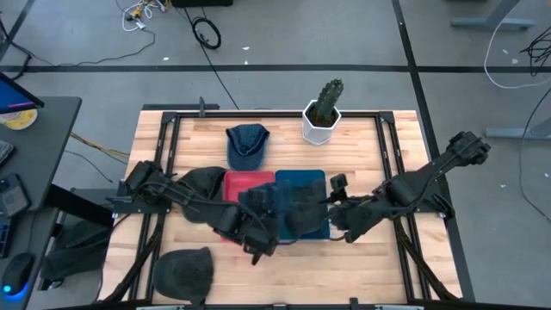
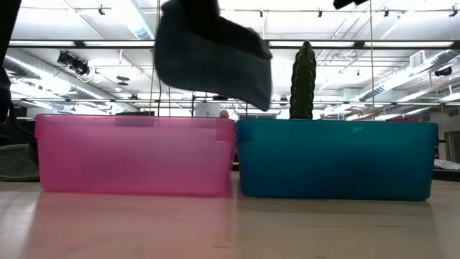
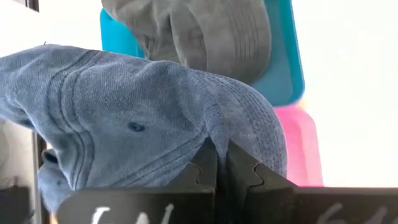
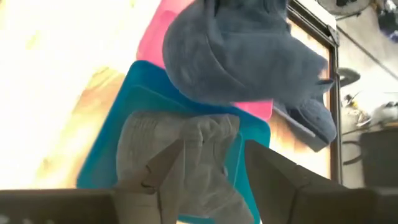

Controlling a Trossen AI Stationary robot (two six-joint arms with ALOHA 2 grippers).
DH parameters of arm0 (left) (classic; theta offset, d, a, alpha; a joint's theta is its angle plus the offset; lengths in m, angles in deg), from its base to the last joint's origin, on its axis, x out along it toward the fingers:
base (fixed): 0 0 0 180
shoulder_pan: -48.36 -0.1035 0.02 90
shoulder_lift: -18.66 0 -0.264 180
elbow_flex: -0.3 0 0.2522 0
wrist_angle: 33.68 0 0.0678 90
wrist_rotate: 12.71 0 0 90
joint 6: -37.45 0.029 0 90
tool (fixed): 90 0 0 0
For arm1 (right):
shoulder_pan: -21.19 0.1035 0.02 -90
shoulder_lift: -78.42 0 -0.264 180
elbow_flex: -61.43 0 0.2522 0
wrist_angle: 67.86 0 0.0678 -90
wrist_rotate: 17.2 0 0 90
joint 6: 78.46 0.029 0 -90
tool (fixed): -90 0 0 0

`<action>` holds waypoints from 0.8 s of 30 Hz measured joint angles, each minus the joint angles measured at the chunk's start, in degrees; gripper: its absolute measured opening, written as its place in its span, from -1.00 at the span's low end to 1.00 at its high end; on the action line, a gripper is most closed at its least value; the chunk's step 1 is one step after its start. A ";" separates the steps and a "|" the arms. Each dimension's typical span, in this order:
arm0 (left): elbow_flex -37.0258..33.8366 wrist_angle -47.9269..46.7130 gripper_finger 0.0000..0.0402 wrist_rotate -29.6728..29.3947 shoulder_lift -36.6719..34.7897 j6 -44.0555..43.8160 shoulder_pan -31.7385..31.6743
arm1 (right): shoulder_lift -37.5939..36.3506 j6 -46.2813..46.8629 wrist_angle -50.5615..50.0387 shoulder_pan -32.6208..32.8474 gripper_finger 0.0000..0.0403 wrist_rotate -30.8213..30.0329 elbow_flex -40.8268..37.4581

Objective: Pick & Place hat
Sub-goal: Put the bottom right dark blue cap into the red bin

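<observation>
Left wrist view first: we see the left gripper [image 3: 221,163] with its fingers [image 3: 202,169] pressed together on the edge of a faded blue-grey cloth cap [image 3: 137,124]. Its stitched panels and a small eyelet show clearly. In the low view that cap [image 2: 212,57] hangs in the air, sagging, above the translucent pink plastic bin [image 2: 129,155], close to where the pink bin meets the teal plastic bin [image 2: 338,158].

Over to the right gripper [image 4: 211,158]: its fingers [image 4: 270,165] stand apart above the teal bin, with a crumpled grey cloth hat [image 4: 186,149] lying in the bin beneath them. We cannot tell whether they touch it.

Plenty is hidden. From above, both dark arms cover most of the two bins, so the held cap is hard to pick out there. In the low view the cap's top and the gripper holding it are cut off, and the bin walls hide whatever lies inside.

On open room, the two bins sit side by side, touching, mid-bench. The wooden bench [image 1: 362,267] shows bare board in front of them on the right. A blue denim cap [image 1: 246,145] lies behind the pink bin. A green cactus [image 1: 328,97] in a white pot [image 1: 320,127] stands behind the teal one. A dark grey hat [image 1: 183,271] sits at the front left edge.
</observation>
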 joint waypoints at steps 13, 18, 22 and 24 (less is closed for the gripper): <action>-6.35 -1.72 -0.97 -0.32 -1.68 -6.16 2.18 | -2.09 1.57 -0.23 1.98 -0.18 0.12 0.00; -15.28 3.31 -0.97 -0.84 -9.37 -9.18 2.32 | -2.09 0.93 -0.18 1.95 -0.18 -0.04 0.00; -24.34 12.55 -0.97 -0.56 -17.59 -8.78 3.13 | -2.07 0.35 -0.03 1.91 -0.19 -0.10 0.00; -29.18 16.94 -0.97 0.91 -20.83 -7.08 2.94 | -2.07 -0.19 0.25 1.91 -0.19 -0.10 0.00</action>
